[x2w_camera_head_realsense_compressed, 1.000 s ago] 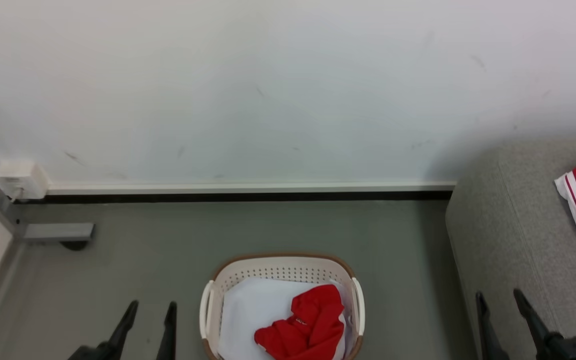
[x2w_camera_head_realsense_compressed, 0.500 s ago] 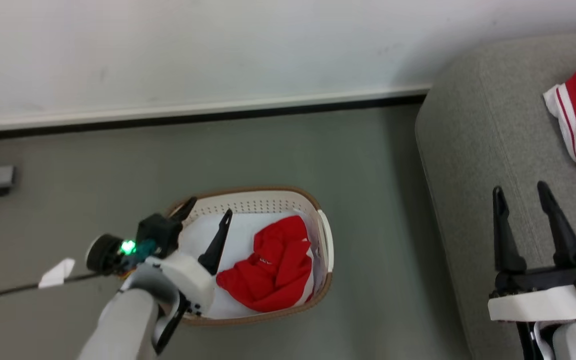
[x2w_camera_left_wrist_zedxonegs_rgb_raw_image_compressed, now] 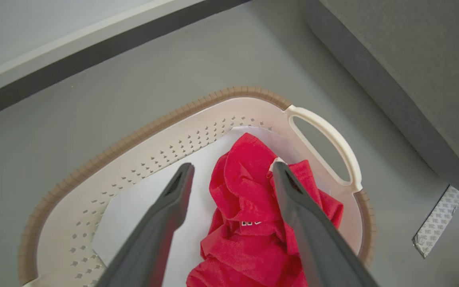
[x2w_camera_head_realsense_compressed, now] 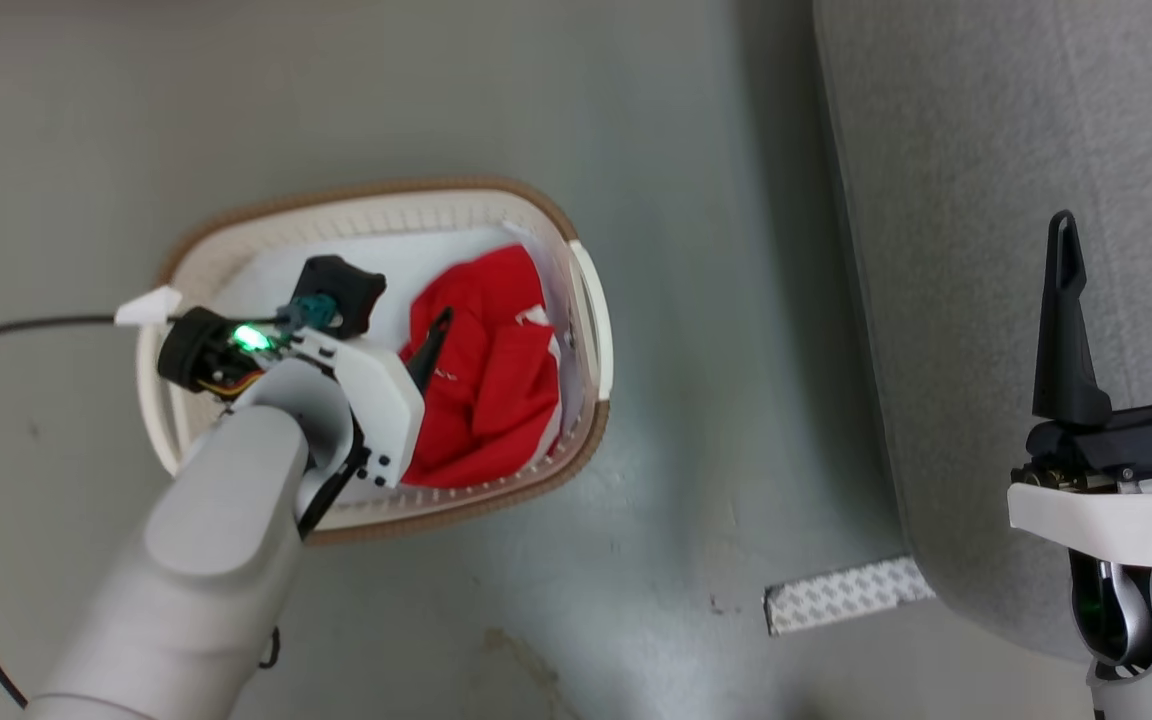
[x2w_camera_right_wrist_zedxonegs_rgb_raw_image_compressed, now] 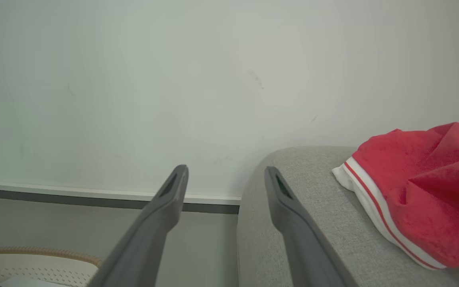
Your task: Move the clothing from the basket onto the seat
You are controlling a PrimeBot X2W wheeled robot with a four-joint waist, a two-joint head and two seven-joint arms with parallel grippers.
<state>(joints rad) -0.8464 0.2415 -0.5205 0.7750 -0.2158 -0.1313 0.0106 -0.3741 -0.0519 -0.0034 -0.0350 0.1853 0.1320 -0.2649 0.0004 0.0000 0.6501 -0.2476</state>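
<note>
— Hanging wide apart, the left gripper sets its two long dark fingers either side of the bright red crumpled garment. That lies on a plain white flat sheet inside the oval cream perforated plastic basket with the brown rim. Nothing is gripped.

— Which step, then?

— The pick, I'd judge. Next it calls for a drop onto a raised fold and a close on red cloth alone, not the sheet. Then a lift clear of the wall and a carry to the large grey woven seat.

— And the right gripper?

— Fingers apart too, empty, over the seat's edge.

— What does each view add?

— The left wrist view gives the garment's small white logo, though I cannot tell whether a tip touches cloth. The right wrist view gives a second red garment with white stripe trim lying on the seat. The head view gives the grey floor between basket and seat.
</note>
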